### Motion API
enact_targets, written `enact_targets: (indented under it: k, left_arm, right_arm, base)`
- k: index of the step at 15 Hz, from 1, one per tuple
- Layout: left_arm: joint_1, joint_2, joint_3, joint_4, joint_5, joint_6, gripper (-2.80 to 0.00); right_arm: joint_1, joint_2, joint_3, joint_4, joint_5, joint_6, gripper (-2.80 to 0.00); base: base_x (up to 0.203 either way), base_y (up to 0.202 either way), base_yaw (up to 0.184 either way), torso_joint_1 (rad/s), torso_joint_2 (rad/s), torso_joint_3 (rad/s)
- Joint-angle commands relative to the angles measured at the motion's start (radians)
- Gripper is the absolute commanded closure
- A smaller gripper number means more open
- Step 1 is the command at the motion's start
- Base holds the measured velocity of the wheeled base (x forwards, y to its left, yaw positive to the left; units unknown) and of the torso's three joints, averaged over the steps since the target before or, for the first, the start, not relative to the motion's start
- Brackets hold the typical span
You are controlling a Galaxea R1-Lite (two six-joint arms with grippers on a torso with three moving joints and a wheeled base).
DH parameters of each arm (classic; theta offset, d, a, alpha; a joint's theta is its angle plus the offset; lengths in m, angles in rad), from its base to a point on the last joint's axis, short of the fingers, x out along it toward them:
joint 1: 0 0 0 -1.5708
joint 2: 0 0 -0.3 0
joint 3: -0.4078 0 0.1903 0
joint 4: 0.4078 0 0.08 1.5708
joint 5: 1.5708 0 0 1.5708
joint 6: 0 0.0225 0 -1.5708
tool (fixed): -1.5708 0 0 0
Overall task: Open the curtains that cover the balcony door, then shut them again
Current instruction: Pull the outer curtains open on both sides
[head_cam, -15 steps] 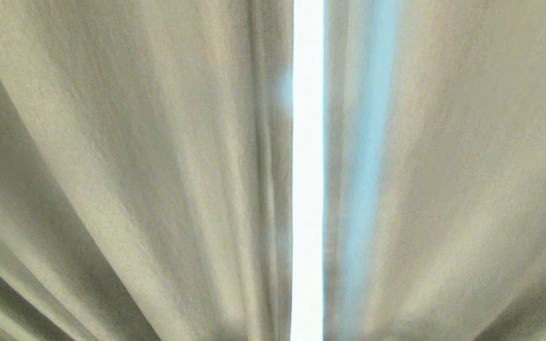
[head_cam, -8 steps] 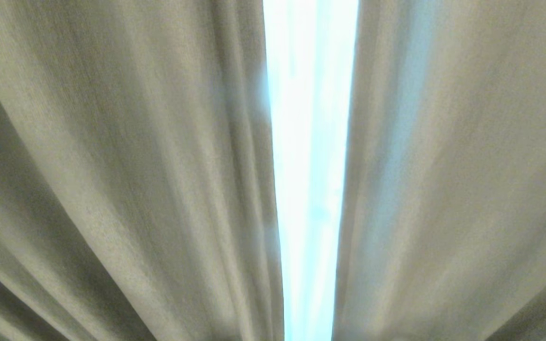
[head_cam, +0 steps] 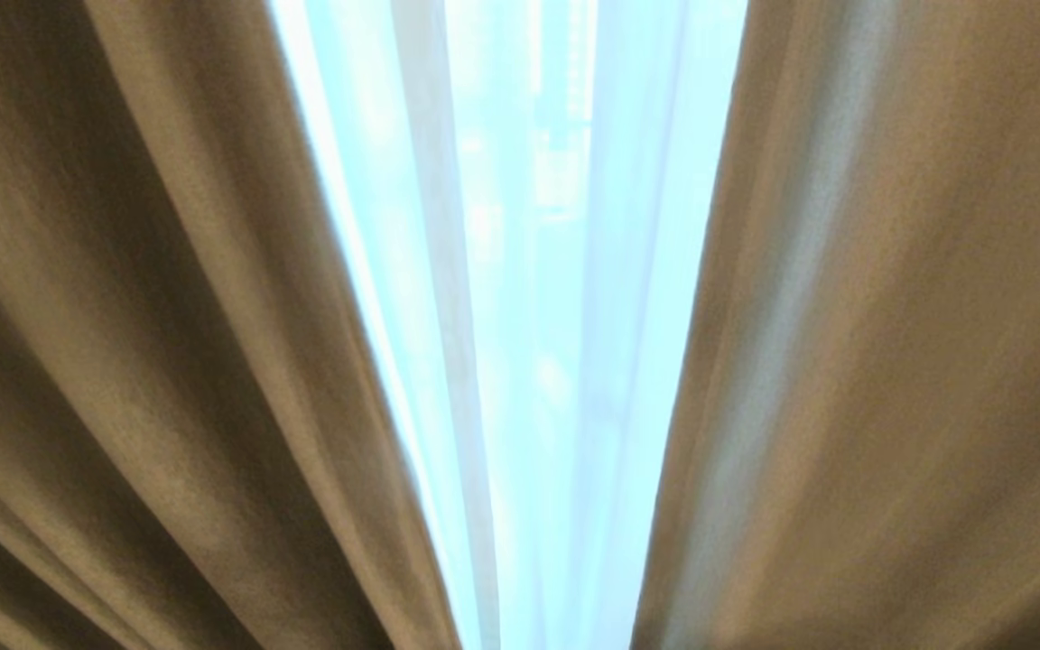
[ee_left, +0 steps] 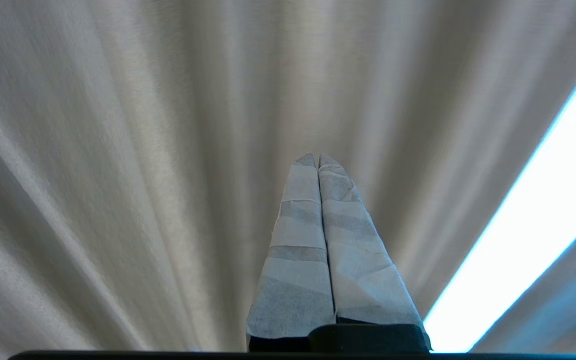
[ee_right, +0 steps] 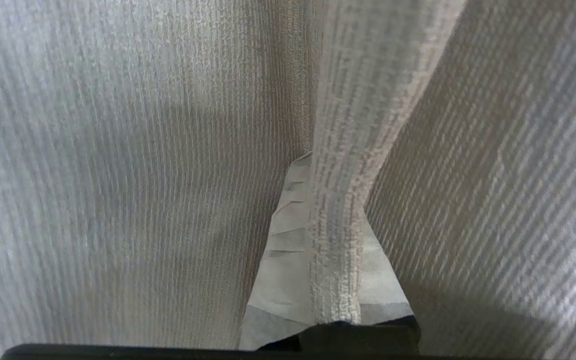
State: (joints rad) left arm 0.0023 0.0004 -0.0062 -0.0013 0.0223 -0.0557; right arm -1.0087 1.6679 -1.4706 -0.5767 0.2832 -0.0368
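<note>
The heavy beige curtains fill the head view as a left panel [head_cam: 141,316] and a right panel [head_cam: 917,316], with a gap between them. In that gap hangs the white sheer layer [head_cam: 538,361], brightly lit from behind. The balcony door is hidden behind it. My right gripper [ee_right: 318,165] is shut on a vertical fold of the beige curtain [ee_right: 338,200], which runs between its taped fingers [ee_right: 283,250]. My left gripper [ee_left: 318,159] is shut on nothing and points at the pleated curtain [ee_left: 143,175]. Neither arm shows in the head view.
Curtain fabric fills every view at close range. In the left wrist view a bright strip of the gap [ee_left: 533,240] runs off to one side of the fingers.
The gap between the two beige panels has widened from a narrow bright slit to a broad opening, and the sheer layer now shows in it.
</note>
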Motion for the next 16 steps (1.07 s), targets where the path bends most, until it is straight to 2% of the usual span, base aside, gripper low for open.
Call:
enact_targets:
  k: [1,5,7,11,16]
  left_arm:
    - [0.001,0.001,0.0,0.0,0.001,-0.001,0.0]
    - [0.001,0.001,0.0,0.0,0.001,-0.001,0.0]
    - [0.001,0.001,0.0,0.0,0.001,-0.001,0.0]
    - [0.001,0.001,0.0,0.0,0.001,-0.001,0.0]
    - [0.001,0.0,0.0,0.0,0.001,-0.001,0.0]
  right_arm:
    - [-0.001,-0.018,0.0,-0.008,0.005,0.002,0.0]
    - [0.004,-0.067,0.014,0.002,0.017,0.024,0.0]
    - [0.01,-0.108,0.034,0.007,0.07,0.042,0.0]
    - [0.074,-0.216,0.132,0.011,0.137,0.052,0.0]
    - [0.137,-0.317,0.232,0.011,0.174,0.07,0.0]
  base:
    - [0.0,0.0,0.0,0.0,0.0,0.0]
    - [0.0,0.0,0.0,0.0,0.0,0.0]
    - [0.0,0.0,0.0,0.0,0.0,0.0]
    - [0.0,0.0,0.0,0.0,0.0,0.0]
    - [0.0,0.0,0.0,0.0,0.0,0.0]
